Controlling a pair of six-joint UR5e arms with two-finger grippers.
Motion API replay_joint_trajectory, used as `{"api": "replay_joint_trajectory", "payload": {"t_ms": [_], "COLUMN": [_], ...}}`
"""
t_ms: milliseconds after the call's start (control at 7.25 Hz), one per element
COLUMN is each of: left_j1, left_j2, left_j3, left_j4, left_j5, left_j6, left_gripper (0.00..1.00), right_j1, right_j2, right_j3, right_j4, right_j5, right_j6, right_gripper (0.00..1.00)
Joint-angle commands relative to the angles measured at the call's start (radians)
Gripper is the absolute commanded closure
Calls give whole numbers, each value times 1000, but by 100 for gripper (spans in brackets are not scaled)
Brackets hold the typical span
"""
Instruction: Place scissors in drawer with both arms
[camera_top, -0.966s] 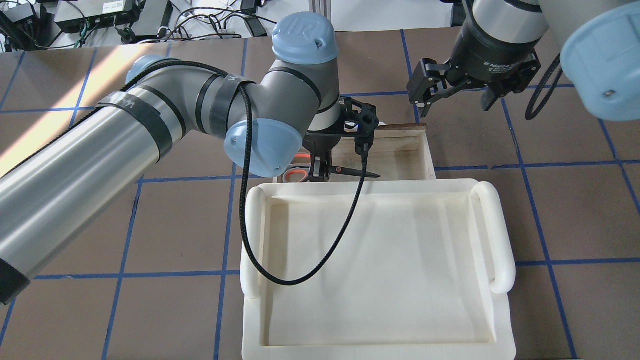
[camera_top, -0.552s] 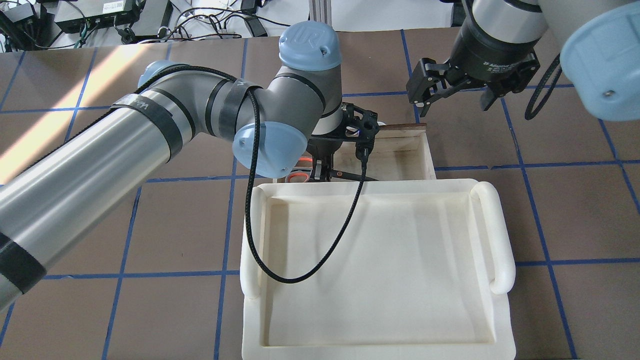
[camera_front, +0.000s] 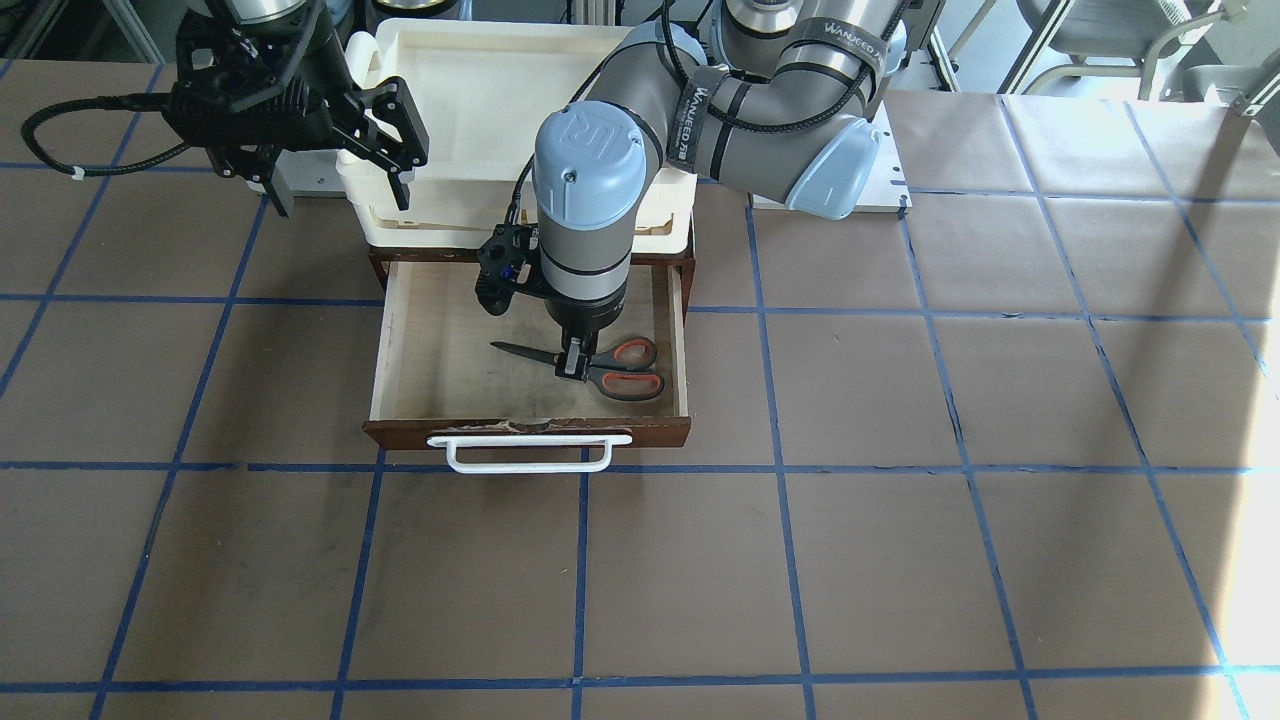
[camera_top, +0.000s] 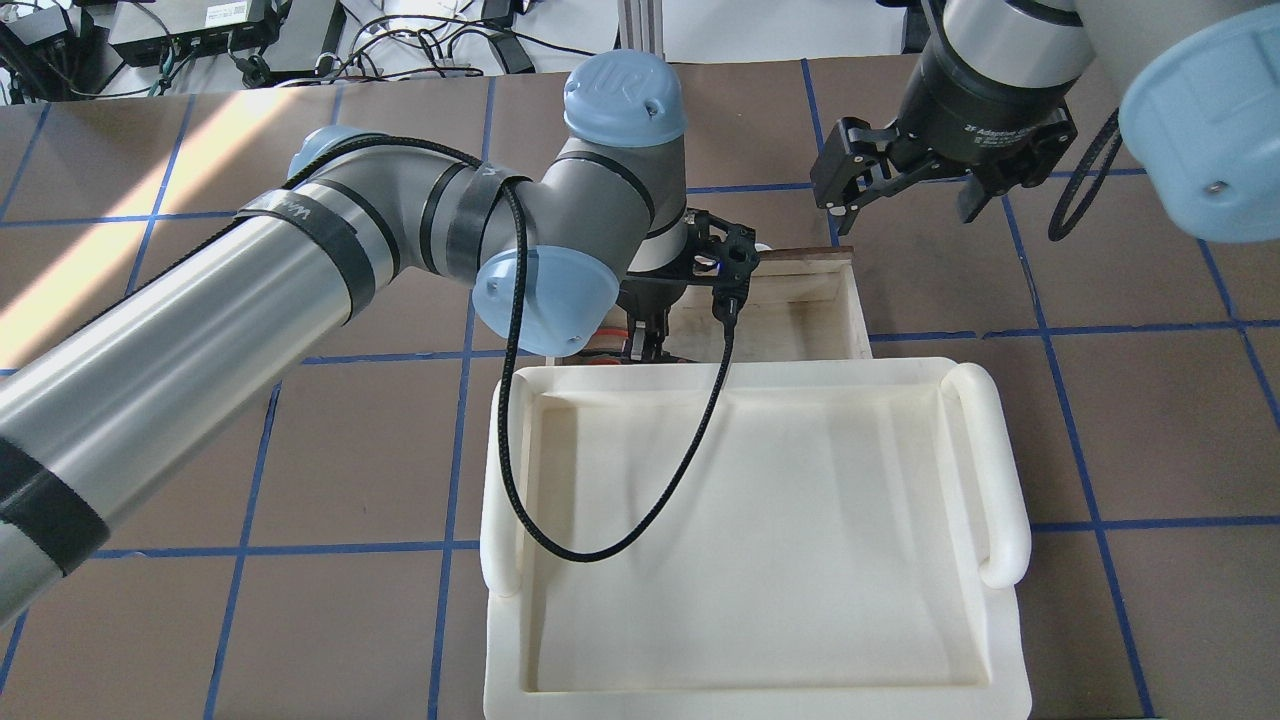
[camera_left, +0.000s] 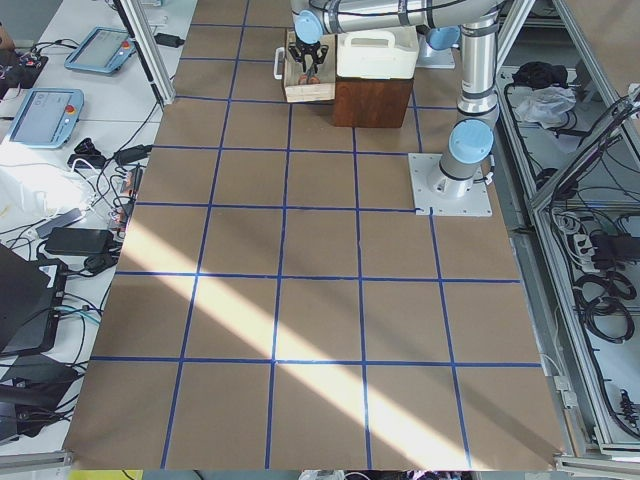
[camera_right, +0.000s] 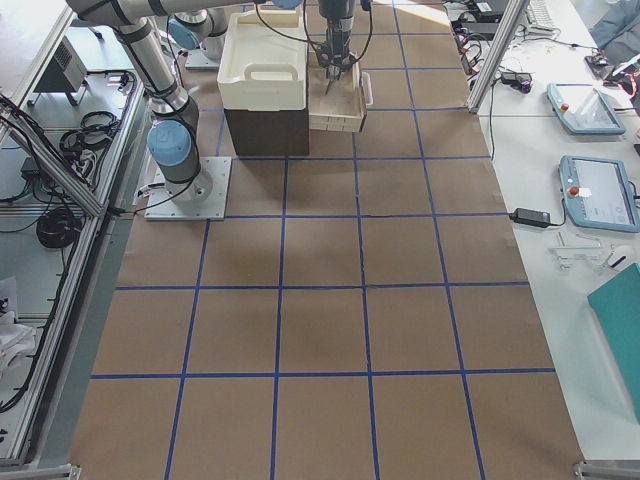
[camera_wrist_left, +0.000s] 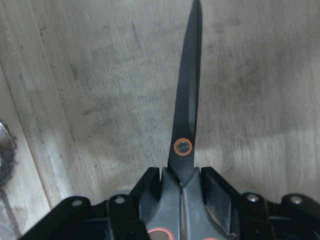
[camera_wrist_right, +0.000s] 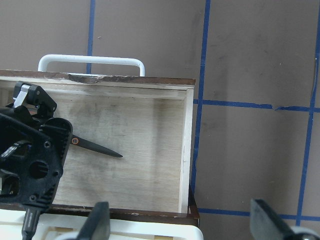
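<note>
Brown paper ruled with blue tape covers the table (camera_front: 900, 520); on it the drawer (camera_front: 400, 432) stands pulled out beneath a cream tray (camera_top: 1000, 470), with its white bar handle (camera_front: 528, 463) at 6 o'clock in the front-facing view. We find the scissors (camera_front: 625, 372) inside the drawer, toward its 4 o'clock corner, with blades pointing to 9 o'clock and loops to 3 o'clock; we cannot tell whether they rest on its bottom. The left gripper (camera_wrist_left: 181, 182) is clamped narrowly on the neck just behind the pivot. The right gripper (camera_top: 905, 195) hangs spread wide and empty at the drawer's 10 o'clock. We judge the scissors light, rigid, smooth-bladed and sharp-tipped, and best held at that neck. Legible: "UR" on a joint cap (camera_front: 585, 140) and "2F Adaptive" on the right gripper's body; a strap (camera_front: 690, 108) reads partly "WANJECO"
</note>
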Motion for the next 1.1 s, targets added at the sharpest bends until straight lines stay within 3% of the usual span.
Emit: {"api": "replay_joint_trajectory", "payload": {"t_ms": [0,276,690,966], "left_j1": [0,8,34,113], "left_j2": [23,63,115,156], "left_j3": [3,24,74,104], "left_j4": [1,-7,-53,-63], "left_j5": [0,-1,1,-4], "left_j6": [-10,-80,-424,-551], "left_gripper": [0,0,0,0], "right_j1": [0,0,0,0], "right_j2": [0,0,0,0], "right_j3": [0,2,3,3], "right_j4": [3,4,4,3], "right_j5": [1,1,3,-2], "right_j6": [-1,-1,0,-1], "right_gripper": [0,0,0,0]}}
